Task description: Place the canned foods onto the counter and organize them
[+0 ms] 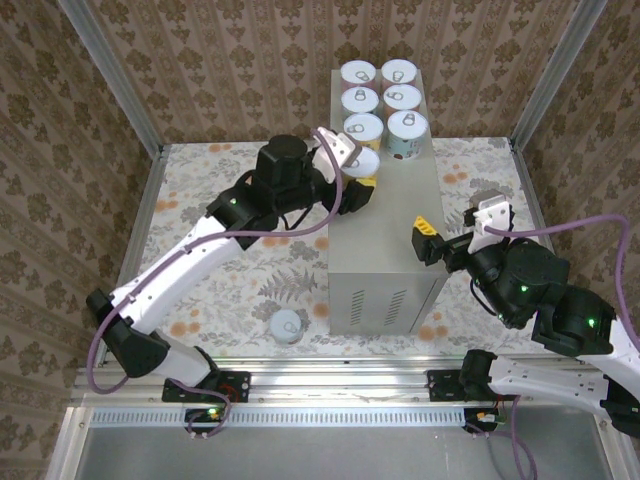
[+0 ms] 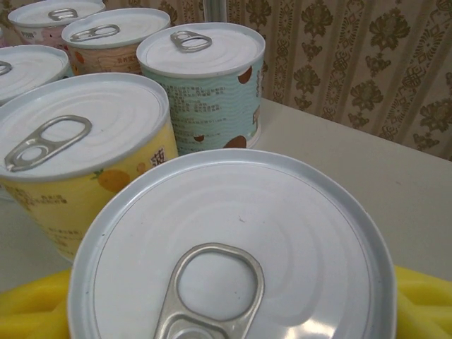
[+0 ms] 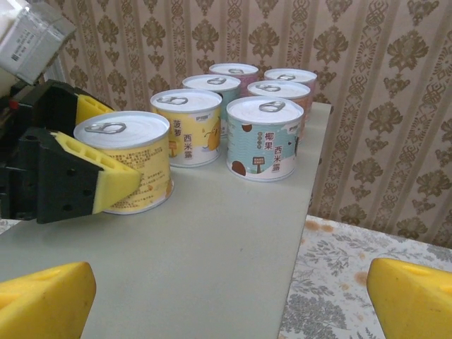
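While your left fingers [image 3: 106, 180] clamped the upright yellow can [image 3: 145, 169] at the near end of the left row on the counter [image 3: 212, 247], your right fingers [image 3: 42, 304] hung open by its right edge; the last can [image 1: 288, 326] stood on the floor [image 1: 240, 290], nearer your left arm [image 1: 185, 262].

Satin, silvery-white metal lids with pressed rings and bare-metal pull tabs cap the tins [image 3: 257, 138], whose printed labels are faintly glossy. The left-edge tin [image 2: 233, 254] catches soft highlights. The worktop [image 3: 212, 240] is smooth, matt grey painted metal. Smooth, slotted yellow pads [image 3: 113, 182] sit in matt black plastic on the left tool [image 3: 121, 145]. The frame rail [image 1: 330, 383] looks like brushed metal.
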